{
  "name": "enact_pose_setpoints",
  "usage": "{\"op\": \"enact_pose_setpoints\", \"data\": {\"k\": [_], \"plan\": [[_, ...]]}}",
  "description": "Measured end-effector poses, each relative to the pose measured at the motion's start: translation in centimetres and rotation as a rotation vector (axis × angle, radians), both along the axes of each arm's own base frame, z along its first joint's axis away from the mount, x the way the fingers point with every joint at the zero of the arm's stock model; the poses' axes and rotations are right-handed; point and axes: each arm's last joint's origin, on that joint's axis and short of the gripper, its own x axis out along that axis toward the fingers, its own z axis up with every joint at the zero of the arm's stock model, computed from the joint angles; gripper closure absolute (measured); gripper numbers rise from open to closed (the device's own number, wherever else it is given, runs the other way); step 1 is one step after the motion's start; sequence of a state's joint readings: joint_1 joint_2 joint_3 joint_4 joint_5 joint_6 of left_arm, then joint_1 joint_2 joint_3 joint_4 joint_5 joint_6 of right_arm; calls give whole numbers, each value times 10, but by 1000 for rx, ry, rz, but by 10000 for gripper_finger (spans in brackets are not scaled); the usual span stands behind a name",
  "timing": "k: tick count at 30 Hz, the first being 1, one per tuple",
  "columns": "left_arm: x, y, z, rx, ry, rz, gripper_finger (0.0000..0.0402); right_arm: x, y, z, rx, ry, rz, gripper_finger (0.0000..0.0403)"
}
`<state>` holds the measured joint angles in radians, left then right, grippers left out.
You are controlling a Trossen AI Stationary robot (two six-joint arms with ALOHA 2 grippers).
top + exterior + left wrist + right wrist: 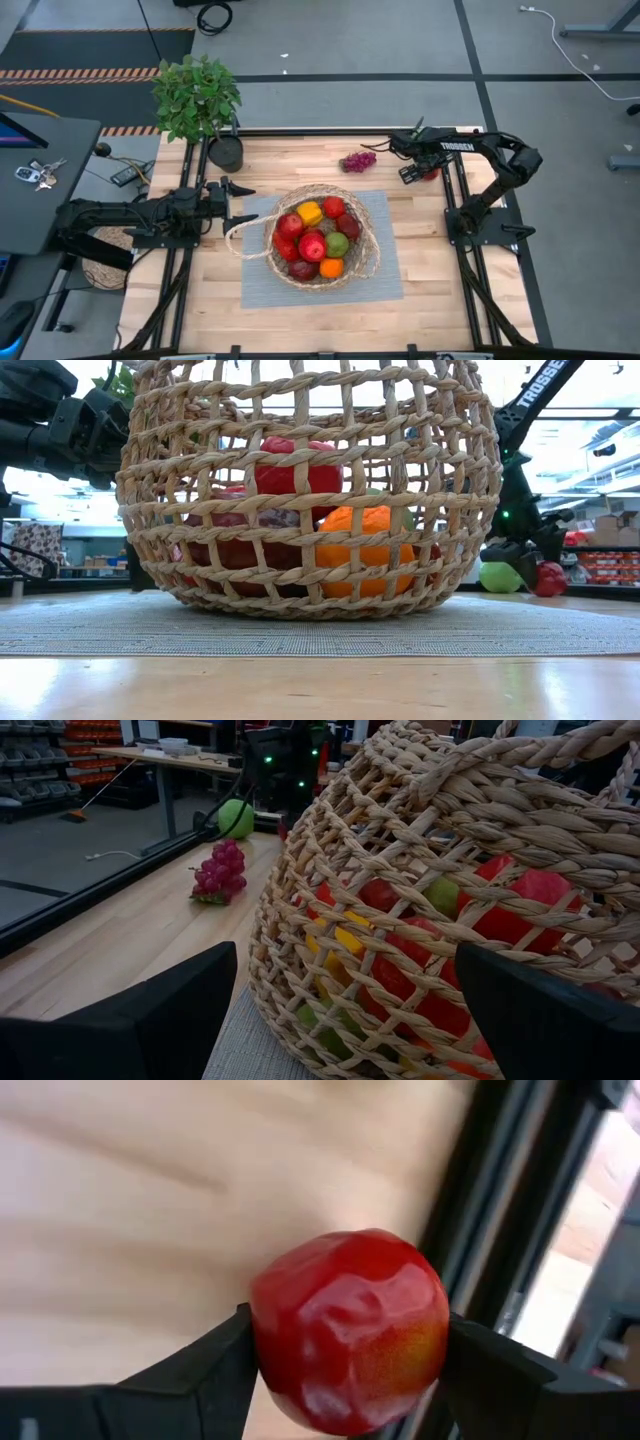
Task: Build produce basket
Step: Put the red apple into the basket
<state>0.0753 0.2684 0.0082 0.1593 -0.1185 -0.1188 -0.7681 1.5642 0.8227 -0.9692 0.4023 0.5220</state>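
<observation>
The wicker basket (366,262) stands on a grey mat (392,285) at mid-table, holding several red, yellow, green and orange pieces of produce (312,243). A purple grape bunch (358,160) lies on the wood behind it. My right gripper (345,1342) is at the far right edge, shut on a red fruit (348,1330), with a green fruit (500,576) beside it. My left gripper (345,960) waits open, level, just left of the basket's wall (420,910). My right gripper pinches the red fruit's two opposite sides (268,1342) between its two fingers (215,1365). The fingers come from above, slanting steeply down. The fruit sits low by the table's far right rail (550,578); whether it rests on the wood, I cannot tell.
A potted leafy plant (197,95) stands at the table's far left corner. Black frame rails (455,200) run along the table's left and right edges. A side desk with keys (38,175) is off the left. Bare wood lies in front of the mat.
</observation>
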Motion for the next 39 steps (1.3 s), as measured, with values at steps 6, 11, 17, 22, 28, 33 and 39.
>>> {"op": "enact_pose_setpoints", "data": {"k": [6,11,17,22,28,33,39], "plan": [[0,0,0,0,0,1,19,20,20,21,-53,-84,126,134],[0,0,0,0,0,0,19,37,41,61,-150,-259,218,132],[0,0,0,0,0,0,19,55,79,113,-310,-639,407,131],[0,0,0,0,0,0,19,65,120,149,-422,-946,624,130],[0,0,0,0,0,1,19,74,168,176,-533,-1182,856,130],[0,0,0,0,0,0,19,84,202,184,-621,-1249,1031,129],[0,0,0,0,0,0,19,90,231,195,-740,-1339,1213,129]]}}
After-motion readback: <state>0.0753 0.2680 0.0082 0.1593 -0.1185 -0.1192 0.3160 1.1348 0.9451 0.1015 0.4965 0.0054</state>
